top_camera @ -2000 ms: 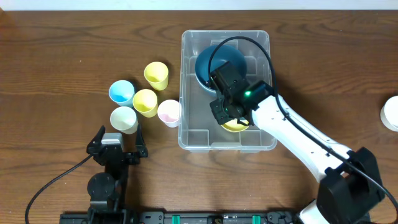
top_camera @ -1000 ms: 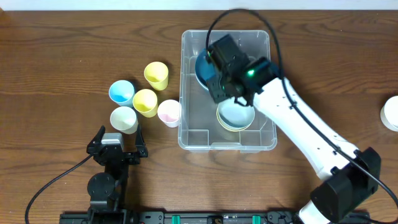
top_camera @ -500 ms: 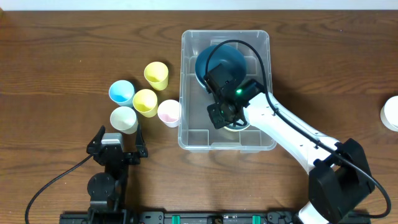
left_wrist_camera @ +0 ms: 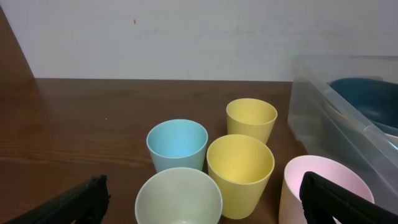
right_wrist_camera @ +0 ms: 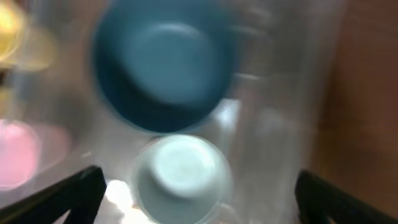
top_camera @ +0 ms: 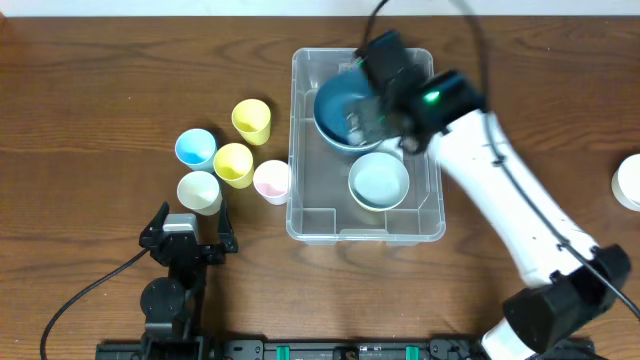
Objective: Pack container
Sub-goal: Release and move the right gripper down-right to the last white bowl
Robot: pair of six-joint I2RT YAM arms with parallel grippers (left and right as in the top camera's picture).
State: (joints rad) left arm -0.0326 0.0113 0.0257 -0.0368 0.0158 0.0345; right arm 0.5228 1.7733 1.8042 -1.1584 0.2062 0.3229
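1. The container (top_camera: 318, 205), a large clear plastic bin, sits on the brown wooden tabletop (top_camera: 90, 90) a little right of centre, with its long side running away from the robot
2. Inside it, a dark blue bowl (top_camera: 338, 118) fills the far end, and a pale bowl lies mouth up just nearer; whether the two touch cannot be told
3. The right hand (right_wrist_camera: 199, 196) hovers above the far end of the container, motion-blurred; its fingers (right_wrist_camera: 62, 196) stand wide apart with nothing between them, and both bowls show below
4. Five cups stand upright in a close cluster left of the container: a yellow cup (top_camera: 251, 120) farthest, a light blue cup (top_camera: 195, 148), a second yellow cup (top_camera: 233, 163), a pale green cup (top_camera: 198, 190), and a pink cup (top_camera: 271, 180) just beside the container's wall
5. The left hand (left_wrist_camera: 202, 202) sits low near the front edge, wide open and empty, facing the cups
6. A white round object (top_camera: 630, 183) is cut off by the right edge
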